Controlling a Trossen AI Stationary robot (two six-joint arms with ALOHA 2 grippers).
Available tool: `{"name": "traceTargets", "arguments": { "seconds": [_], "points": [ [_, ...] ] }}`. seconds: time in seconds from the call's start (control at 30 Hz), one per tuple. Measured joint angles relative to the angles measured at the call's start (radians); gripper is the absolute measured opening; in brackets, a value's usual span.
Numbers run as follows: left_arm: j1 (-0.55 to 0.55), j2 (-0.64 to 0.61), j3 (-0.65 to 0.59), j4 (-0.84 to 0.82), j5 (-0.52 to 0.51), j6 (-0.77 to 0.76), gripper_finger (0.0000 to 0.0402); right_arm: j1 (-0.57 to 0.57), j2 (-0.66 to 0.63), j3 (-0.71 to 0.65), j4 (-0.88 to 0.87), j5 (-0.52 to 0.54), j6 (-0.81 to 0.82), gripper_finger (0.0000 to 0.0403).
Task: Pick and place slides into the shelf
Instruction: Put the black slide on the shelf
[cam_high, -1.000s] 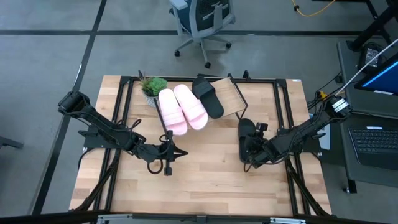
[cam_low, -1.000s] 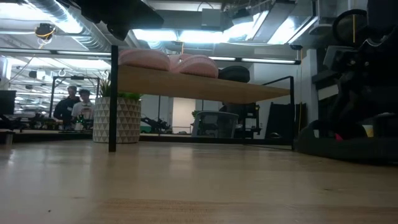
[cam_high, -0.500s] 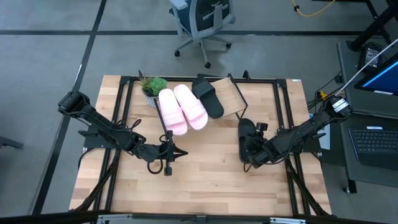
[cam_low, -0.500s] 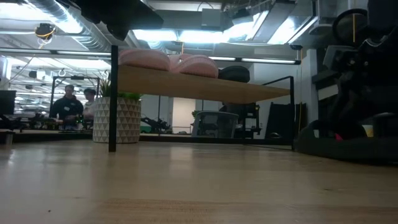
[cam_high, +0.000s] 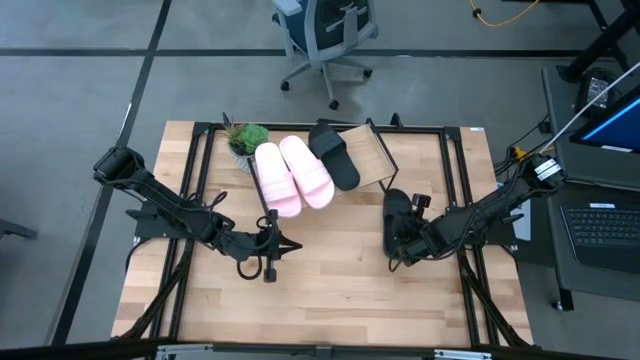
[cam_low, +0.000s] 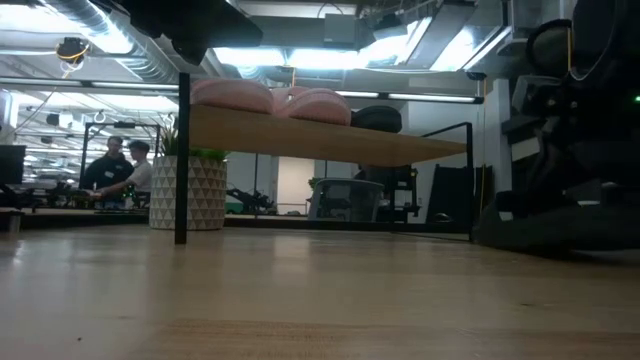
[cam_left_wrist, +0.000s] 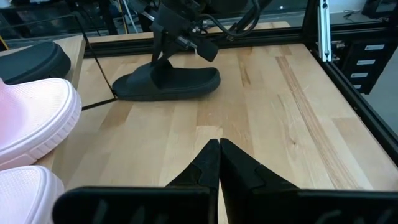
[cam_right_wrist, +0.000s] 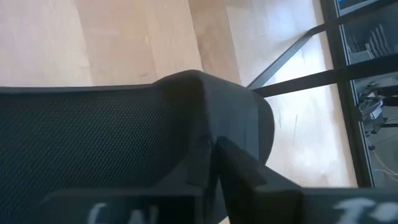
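Shelf (cam_high: 372, 152) carries two pink slides (cam_high: 292, 175) and one black slide (cam_high: 334, 156). Fourth black slide (cam_high: 395, 219) lies on the table (cam_high: 330, 290), with the right gripper (cam_high: 402, 247) pinching its strap. Left gripper (cam_high: 271, 247) rests near table center, fingers pressed together, holding nothing.
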Motion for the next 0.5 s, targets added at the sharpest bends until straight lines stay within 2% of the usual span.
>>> {"name": "traceTargets", "arguments": {
  "seconds": [0.13,0.5],
  "points": [
    [0.000,0.000,0.000,0.000,0.000,0.000,0.0004,-0.003,0.000,0.001,0.001,-0.009,-0.004,0.0011],
    [0.000,0.000,0.000,0.000,0.000,0.000,0.0004,-0.003,-0.001,0.003,0.000,-0.023,-0.020,0.0009]
  ]
}}
